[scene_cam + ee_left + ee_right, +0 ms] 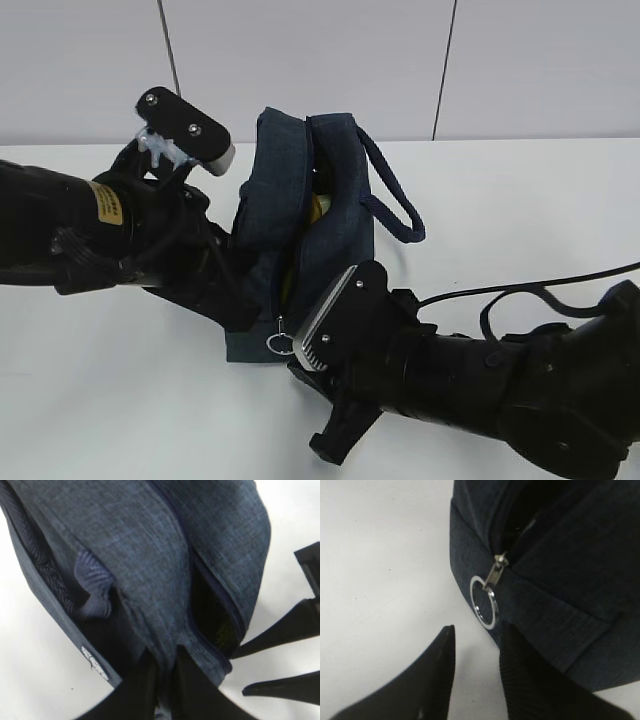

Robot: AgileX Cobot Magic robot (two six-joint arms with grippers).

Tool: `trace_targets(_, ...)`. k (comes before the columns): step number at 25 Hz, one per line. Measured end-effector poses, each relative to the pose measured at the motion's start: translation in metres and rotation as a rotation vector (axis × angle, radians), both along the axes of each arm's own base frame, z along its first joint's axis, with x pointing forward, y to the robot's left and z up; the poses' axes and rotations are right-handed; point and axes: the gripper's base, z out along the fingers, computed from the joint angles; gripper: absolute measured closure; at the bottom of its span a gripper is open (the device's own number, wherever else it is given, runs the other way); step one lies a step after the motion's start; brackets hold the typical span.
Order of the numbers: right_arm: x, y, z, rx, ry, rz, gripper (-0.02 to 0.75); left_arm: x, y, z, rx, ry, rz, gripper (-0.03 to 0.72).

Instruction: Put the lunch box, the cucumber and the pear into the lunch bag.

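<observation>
- Exterior view: lunch bag (300, 230) is standing upright in the middle of the white table (520, 200), its top zipper parted, with something yellow-green showing in the slit, which I am taking for the pear or the cucumber, though I cannot tell which. The loop handle (395, 195) is hanging off its right side. The left gripper (238, 300) is pinching the fabric high on the bag's left face, and the right gripper (290, 362) is sitting at the bag's near end, just beside the silver ring pull (280, 343). No lunch box, cucumber or pear is lying on the table, so I am judging that they are already inside.
- Left wrist view: the left claw is pinched narrow on a fold of the bag's fabric beside the zipper line, so it is holding the bag steady. A yellow-green patch is showing in the dark opening. The right arm's 2 black fingers (280, 640) are poking in from the right edge.
- Right wrist view: the right claw's fingers (437, 675) are standing partly apart, holding nothing, with the ring pull (484, 602) just above them, one finger close to or touching the bag's corner. The slider is resting at the end of the open zipper.
- Step in hand, as I read it: loading is looking finished and the right arm is lining up on the zipper pull. The next move is calling for the fingers to rise around the ring and close on it while the left claw is bracing the fabric; the ring is thin and lying flat on the cloth, so a slip is looking likely.
</observation>
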Motion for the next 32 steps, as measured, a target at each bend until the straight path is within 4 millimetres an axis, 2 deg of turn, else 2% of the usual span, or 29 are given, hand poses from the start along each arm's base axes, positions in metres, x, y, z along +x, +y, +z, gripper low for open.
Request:
trace_targets(7,0.002,-0.001,-0.009,-0.027,0.010,-0.013,0.485,0.000,0.000,0.000,0.001,0.001,0.000,0.685)
trace_targets(20,0.016,0.010,0.002,-0.022,-0.015,-0.015,0.485,0.000,0.000,0.000,0.001,0.000,-0.001,0.685)
trace_targets(32,0.013,0.012,0.001,-0.062,-0.024,0.062,0.485,0.000,0.000,0.000,0.001,0.000,-0.001,0.685)
